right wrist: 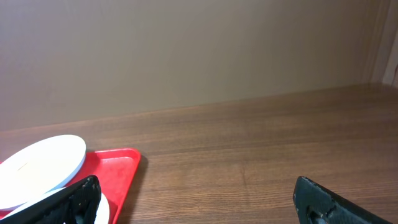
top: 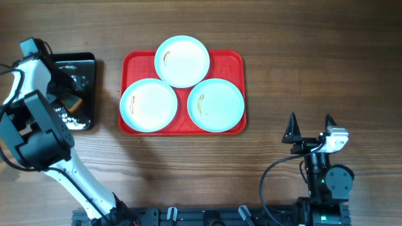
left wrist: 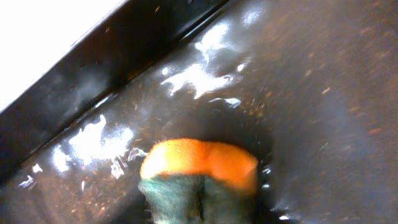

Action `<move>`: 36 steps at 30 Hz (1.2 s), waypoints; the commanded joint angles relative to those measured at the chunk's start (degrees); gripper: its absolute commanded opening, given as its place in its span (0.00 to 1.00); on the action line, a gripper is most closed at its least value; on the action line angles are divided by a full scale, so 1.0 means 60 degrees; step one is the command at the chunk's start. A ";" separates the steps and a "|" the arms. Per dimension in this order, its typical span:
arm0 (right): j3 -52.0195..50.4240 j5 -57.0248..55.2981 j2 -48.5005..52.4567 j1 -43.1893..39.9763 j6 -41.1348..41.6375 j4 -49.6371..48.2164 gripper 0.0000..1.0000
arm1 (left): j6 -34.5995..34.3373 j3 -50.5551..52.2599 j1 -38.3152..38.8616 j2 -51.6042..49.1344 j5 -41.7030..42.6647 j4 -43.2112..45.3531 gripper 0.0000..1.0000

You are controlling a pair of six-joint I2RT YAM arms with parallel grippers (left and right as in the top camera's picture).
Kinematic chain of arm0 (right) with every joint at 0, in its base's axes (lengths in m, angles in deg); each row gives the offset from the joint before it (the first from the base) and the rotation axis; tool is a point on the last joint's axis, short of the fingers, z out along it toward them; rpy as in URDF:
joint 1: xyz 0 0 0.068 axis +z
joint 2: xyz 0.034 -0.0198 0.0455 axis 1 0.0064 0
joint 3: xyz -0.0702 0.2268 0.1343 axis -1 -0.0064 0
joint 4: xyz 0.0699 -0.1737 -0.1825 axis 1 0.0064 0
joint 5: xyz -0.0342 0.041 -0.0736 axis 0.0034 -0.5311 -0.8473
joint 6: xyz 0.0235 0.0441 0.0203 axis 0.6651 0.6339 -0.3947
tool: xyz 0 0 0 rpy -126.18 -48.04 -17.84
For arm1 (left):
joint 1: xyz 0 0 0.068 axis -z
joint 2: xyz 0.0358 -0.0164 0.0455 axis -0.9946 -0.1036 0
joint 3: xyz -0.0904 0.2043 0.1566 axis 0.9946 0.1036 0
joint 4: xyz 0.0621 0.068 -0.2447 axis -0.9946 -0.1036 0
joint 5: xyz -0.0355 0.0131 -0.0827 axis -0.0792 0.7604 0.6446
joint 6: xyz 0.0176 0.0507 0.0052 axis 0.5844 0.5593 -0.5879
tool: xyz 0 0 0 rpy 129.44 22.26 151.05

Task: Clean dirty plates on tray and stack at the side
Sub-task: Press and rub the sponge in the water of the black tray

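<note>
Three pale round plates lie on the red tray [top: 235,60]: one at the back [top: 182,61], one front left [top: 148,105], one front right [top: 216,104]. Each has a thin orange-brown smear. My left gripper [top: 68,102] is down in the black pan [top: 85,63], partly open around an orange and green sponge [left wrist: 199,163] that touches the wet pan floor [left wrist: 311,93]; its fingers are hidden in the left wrist view. My right gripper [top: 311,119] is open and empty over the table, right of and in front of the tray. The right wrist view shows its fingers [right wrist: 196,202], a plate [right wrist: 40,163] and the tray corner [right wrist: 118,168].
The black pan stands left of the tray and holds a film of water with glints. Bare wooden table [top: 301,69] lies right of the tray and in front of it. A plain wall rises behind the table in the right wrist view.
</note>
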 commanded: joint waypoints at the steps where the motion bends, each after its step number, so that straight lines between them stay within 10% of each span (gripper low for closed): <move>1: -0.0011 -0.0135 -0.0062 -0.0047 -0.0113 -0.0026 1.00 | -0.0018 0.0087 0.0007 -0.0124 0.0004 -0.0321 1.00; 8: -0.0011 -0.0135 -0.0062 -0.0047 -0.0117 -0.0026 1.00 | -0.0018 0.0087 0.0007 -0.0124 0.1341 -0.1082 0.97; 18: -0.0011 -0.0135 -0.0062 -0.0047 -0.0117 -0.0026 1.00 | -0.0022 0.0087 0.0007 -0.0124 0.2499 -0.1585 0.04; 23: -0.0011 -0.0135 -0.0062 -0.0047 -0.0117 -0.0026 1.00 | -0.0022 0.0087 0.0007 -0.0124 0.2499 -0.1541 0.09; 24: -0.0011 -0.0135 -0.0062 -0.0047 -0.0117 -0.0026 1.00 | -0.0022 0.0087 0.0007 -0.0124 0.2495 -0.1519 0.42; 25: -0.0011 -0.0135 -0.0062 -0.0047 -0.0117 -0.0026 1.00 | -0.0018 0.0087 0.0007 -0.0124 0.2495 -0.1472 0.99; 36: -0.0011 -0.0135 -0.0062 -0.0047 -0.0117 -0.0026 1.00 | -0.0018 -0.0076 0.0004 -0.0109 0.1617 -0.1115 1.00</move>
